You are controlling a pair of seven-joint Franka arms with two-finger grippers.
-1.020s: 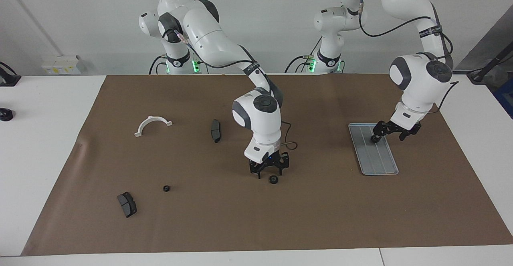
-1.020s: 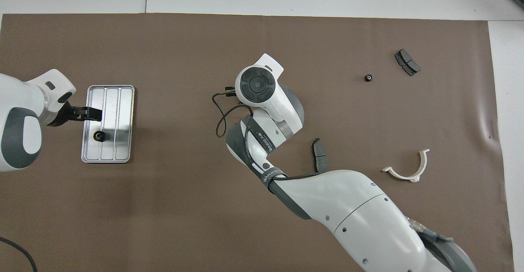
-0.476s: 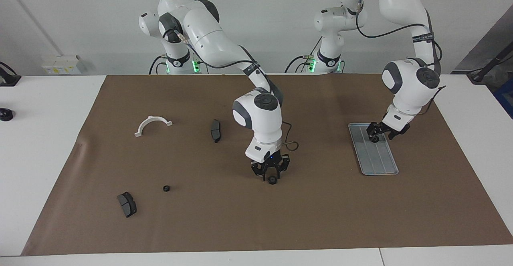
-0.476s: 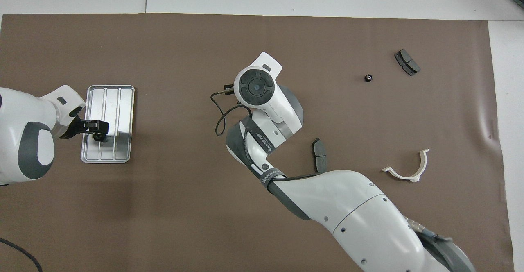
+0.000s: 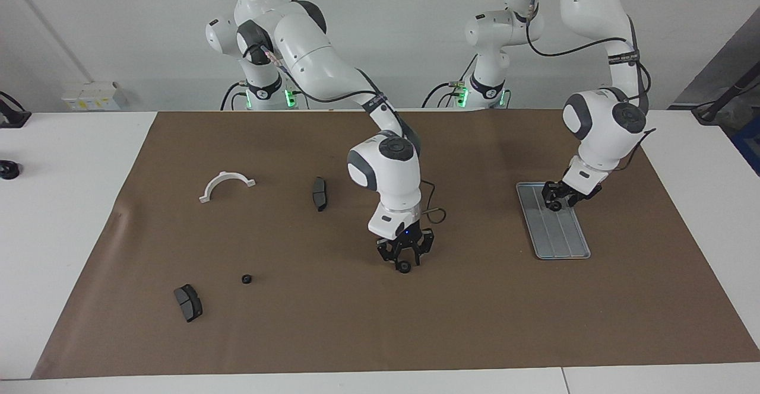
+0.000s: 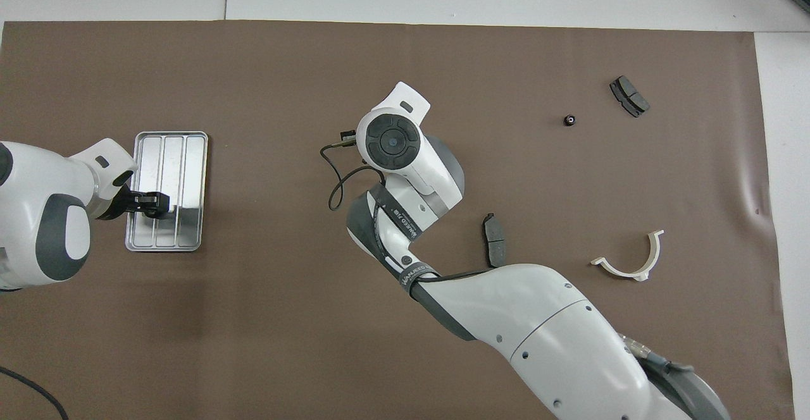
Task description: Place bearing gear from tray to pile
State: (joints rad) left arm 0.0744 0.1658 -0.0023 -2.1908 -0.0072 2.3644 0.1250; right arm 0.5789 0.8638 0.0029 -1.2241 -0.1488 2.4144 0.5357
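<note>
Over the last second both pincers have partly closed: the left pincer (image 5: 556, 199) is now closing on the gear (image 5: 555, 206) on the tray (image 5: 563, 245) at frame right, while the right pincer (image 5: 405, 259) is part open around another gear (image 5: 404, 267) at mid-frame, off the tray.

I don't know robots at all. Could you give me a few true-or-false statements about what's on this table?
1. The metal tray lies toward the left arm's end of the table. True.
2. The white half-ring bracket lies in the tray. False: it lies on the brown mat.
3. The right gripper is down at the mat gear. True.
4. The left gripper is over a brake pad. False: it is over the tray, at the tray gear.
</note>
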